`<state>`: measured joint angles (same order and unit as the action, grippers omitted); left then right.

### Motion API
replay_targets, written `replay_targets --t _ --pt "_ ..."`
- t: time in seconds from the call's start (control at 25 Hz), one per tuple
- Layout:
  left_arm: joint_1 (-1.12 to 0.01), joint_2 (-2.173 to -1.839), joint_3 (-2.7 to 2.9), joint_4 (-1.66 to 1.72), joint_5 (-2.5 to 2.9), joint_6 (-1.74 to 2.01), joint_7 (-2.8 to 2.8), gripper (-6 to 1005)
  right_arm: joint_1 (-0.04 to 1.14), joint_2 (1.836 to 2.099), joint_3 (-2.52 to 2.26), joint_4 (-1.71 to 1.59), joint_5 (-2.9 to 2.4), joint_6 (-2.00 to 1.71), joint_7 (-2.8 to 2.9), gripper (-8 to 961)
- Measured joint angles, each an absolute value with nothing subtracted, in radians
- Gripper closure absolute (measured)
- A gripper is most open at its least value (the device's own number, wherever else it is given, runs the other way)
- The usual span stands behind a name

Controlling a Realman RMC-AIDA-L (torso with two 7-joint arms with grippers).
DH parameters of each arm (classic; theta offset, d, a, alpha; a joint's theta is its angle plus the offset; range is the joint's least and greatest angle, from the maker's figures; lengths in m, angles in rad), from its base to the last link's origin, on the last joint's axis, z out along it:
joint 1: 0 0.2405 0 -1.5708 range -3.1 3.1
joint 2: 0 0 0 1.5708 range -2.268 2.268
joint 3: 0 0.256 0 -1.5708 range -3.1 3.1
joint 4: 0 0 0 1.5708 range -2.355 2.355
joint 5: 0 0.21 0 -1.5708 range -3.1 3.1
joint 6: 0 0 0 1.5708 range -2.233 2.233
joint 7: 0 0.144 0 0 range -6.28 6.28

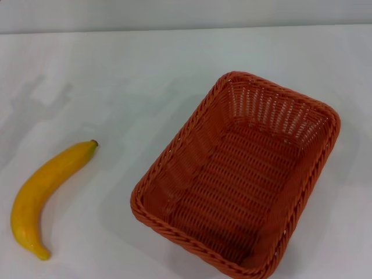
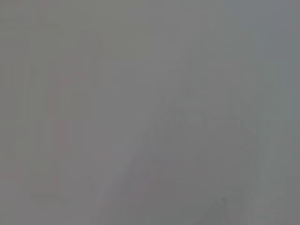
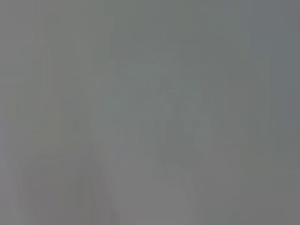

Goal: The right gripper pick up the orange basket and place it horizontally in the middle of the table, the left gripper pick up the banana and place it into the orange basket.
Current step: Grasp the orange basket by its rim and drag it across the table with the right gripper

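Nearest your head camera sat the orange basket point(image 1: 235, 177), its near braided rim almost at the bottom edge of that view, on the right half of the white table point(image 1: 145, 75). It lay skewed, long axis running diagonally away from you, and it held nothing. You had the banana point(image 1: 49, 195) well apart from it on the left side, lying flat with its dark stem tip pointing toward the basket.

Neither hand showed in the head view, and both wrist views gave you only a featureless grey, so you could not tell whether either hand was apart or together, nor where it hung.

Judging the risks: the basket was wide and its walls sloped outward, so your right hand would probably have had to pinch one wall near the rim. A grip at a corner or off-centre could have let the basket swing or tip on lifting, and it might have landed still askew instead of horizontal in the middle. The weave looked stiff and ribbed, with open slats near the top that a slim finger could snag.

The banana looked glossy, smooth and curved. A pinch near either tapered end could have let it roll or pivot out; the thicker middle seemed the safer place for your left hand.
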<state>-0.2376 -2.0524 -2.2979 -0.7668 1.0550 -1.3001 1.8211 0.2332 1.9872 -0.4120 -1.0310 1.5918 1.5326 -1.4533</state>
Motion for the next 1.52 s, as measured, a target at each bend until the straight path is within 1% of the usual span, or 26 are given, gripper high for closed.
replay_targets --t 0.12,0.24,0.28,0.32,0.44,0.52,0.6,0.72,0.84,0.96,1.2,1.36,1.52 --pt "-0.236 -2.052 -2.298 -0.767 1.056 -1.301 1.822 202 0.291 1.971 -0.449 -1.163 1.459 1.534 -1.284 123" --pt "-0.235 -2.052 -2.298 -0.767 1.06 -1.301 1.823 202 0.357 1.946 -0.513 -1.266 1.32 1.538 -1.134 124" --pt "-0.235 -2.052 -2.298 -0.767 1.06 -1.301 1.823 202 0.375 1.937 -0.54 -1.29 1.285 1.541 -1.102 124" --pt "-0.235 -2.052 -2.298 -0.767 1.061 -1.301 1.824 202 0.409 1.918 -0.588 -1.32 1.224 1.546 -1.042 124" --pt "-0.235 -2.052 -2.298 -0.767 1.061 -1.301 1.824 202 0.489 1.882 -0.679 -1.35 1.121 1.562 -0.942 124" --pt "-0.235 -2.051 -2.298 -0.768 1.061 -1.301 1.824 202 0.556 1.865 -0.724 -1.353 1.053 1.58 -0.887 125" --pt "-0.235 -2.05 -2.298 -0.77 1.064 -1.301 1.823 202 0.623 1.853 -0.76 -1.354 0.972 1.61 -0.845 125" --pt "-0.245 -2.048 -2.298 -0.77 1.066 -1.298 1.822 202 0.718 1.849 -0.803 -1.34 0.829 1.672 -0.804 126" --pt "-0.248 -2.049 -2.298 -0.768 1.066 -1.292 1.823 202 0.789 1.857 -0.834 -1.306 0.718 1.709 -0.792 126" --pt "-0.234 -2.048 -2.298 -0.77 1.062 -1.296 1.824 203 0.91 1.887 -0.88 -1.218 0.573 1.723 -0.79 126" --pt "-0.226 -2.05 -2.298 -0.772 1.065 -1.298 1.829 203 1.047 1.926 -0.916 -1.064 0.469 1.73 -0.784 127" --pt "-0.225 -2.052 -2.298 -0.769 1.066 -1.298 1.845 203 1.098 1.949 -0.96 -1.001 0.436 1.728 -0.773 128" --pt "-0.222 -2.057 -2.298 -0.766 1.067 -1.299 1.865 203 1.123 1.985 -0.983 -0.975 0.369 1.717 -0.766 129"
